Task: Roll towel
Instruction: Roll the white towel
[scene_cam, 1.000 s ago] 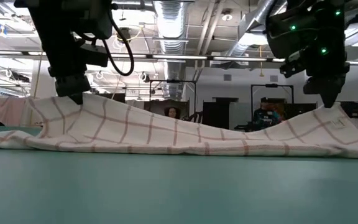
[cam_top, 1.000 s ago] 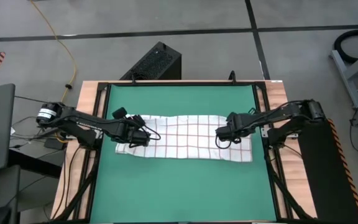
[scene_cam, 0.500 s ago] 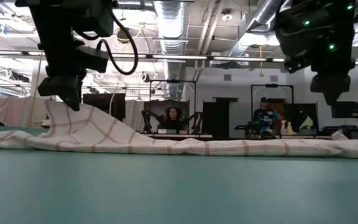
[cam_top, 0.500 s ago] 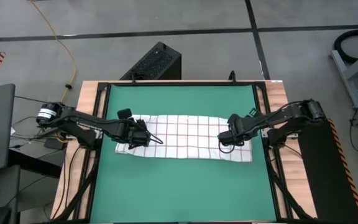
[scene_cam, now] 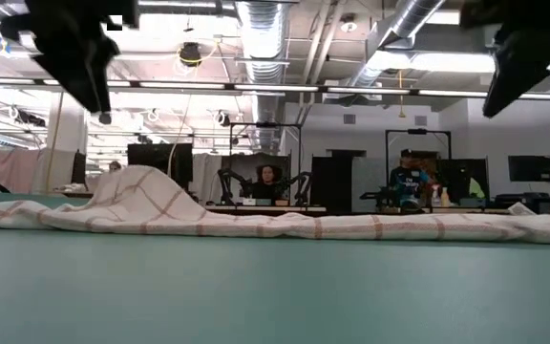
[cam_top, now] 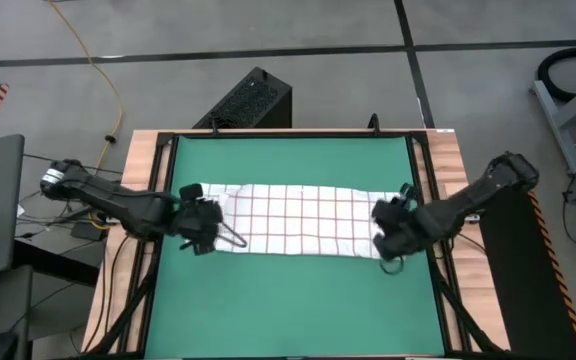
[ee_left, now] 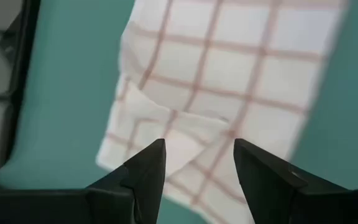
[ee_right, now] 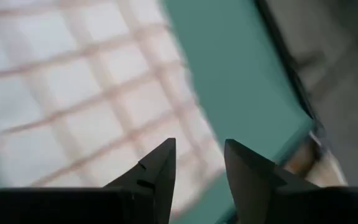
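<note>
Flat green mat [cam_top: 288, 300] covering wooden tabletop [cam_top: 140, 150]. Black ribbed box [cam_top: 248, 100] on grey floor beyond, yellow cable [cam_top: 108, 85] beside. Two seated people [scene_cam: 267, 177] in the room behind.

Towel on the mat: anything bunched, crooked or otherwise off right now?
Yes. The thin white cloth towel with red-brown grid lines lies mostly flat along the green mat, but its end near the left tool is humped and folded over, visible in the low view.
</note>
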`<control>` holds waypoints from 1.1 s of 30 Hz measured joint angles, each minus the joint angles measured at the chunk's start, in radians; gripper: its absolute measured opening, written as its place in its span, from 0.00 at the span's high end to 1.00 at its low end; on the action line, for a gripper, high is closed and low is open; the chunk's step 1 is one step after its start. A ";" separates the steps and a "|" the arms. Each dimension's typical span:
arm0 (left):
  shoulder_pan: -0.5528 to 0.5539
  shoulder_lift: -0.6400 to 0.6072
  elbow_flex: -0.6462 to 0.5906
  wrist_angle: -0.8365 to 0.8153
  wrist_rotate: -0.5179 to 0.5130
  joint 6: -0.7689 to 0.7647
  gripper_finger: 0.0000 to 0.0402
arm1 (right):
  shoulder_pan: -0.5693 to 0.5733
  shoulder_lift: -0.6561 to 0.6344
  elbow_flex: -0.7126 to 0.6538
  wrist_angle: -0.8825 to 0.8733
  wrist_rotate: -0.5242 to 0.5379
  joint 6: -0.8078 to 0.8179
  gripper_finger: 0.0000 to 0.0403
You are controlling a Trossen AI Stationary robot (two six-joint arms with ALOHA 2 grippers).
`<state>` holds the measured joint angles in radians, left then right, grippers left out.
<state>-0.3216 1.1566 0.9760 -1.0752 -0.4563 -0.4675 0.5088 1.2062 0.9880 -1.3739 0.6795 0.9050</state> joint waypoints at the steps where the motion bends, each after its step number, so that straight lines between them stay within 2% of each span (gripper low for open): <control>1: -0.036 -0.020 -0.003 0.010 -0.003 -0.019 0.56 | 0.043 -0.010 -0.003 0.053 -0.008 -0.031 0.60; 5: -0.178 -0.055 -0.051 0.101 -0.039 -0.065 0.57 | 0.190 -0.005 -0.026 0.210 -0.025 -0.062 0.60; 8: -0.242 -0.026 -0.098 0.173 -0.095 -0.072 0.57 | 0.262 0.044 -0.060 0.244 -0.029 -0.004 0.60; 13: -0.262 0.095 -0.141 0.226 -0.088 -0.076 0.56 | 0.313 0.162 -0.105 0.263 -0.098 0.093 0.60; 17: -0.268 0.203 -0.144 0.232 -0.047 -0.068 0.56 | 0.317 0.255 -0.110 0.302 -0.204 0.108 0.60; 21: -0.275 0.257 -0.144 0.226 -0.045 -0.047 0.56 | 0.316 0.307 -0.110 0.315 -0.242 0.108 0.60; 26: -0.275 0.218 -0.144 0.194 0.015 -0.061 0.56 | 0.316 0.315 -0.110 0.320 -0.261 0.108 0.60; 33: -0.286 0.108 -0.152 0.037 0.084 -0.148 0.56 | 0.340 0.311 -0.110 0.325 -0.262 0.108 0.60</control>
<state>-0.6076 1.2647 0.8239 -1.0386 -0.3720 -0.6156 0.8484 1.5177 0.8783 -1.0492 0.4175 1.0130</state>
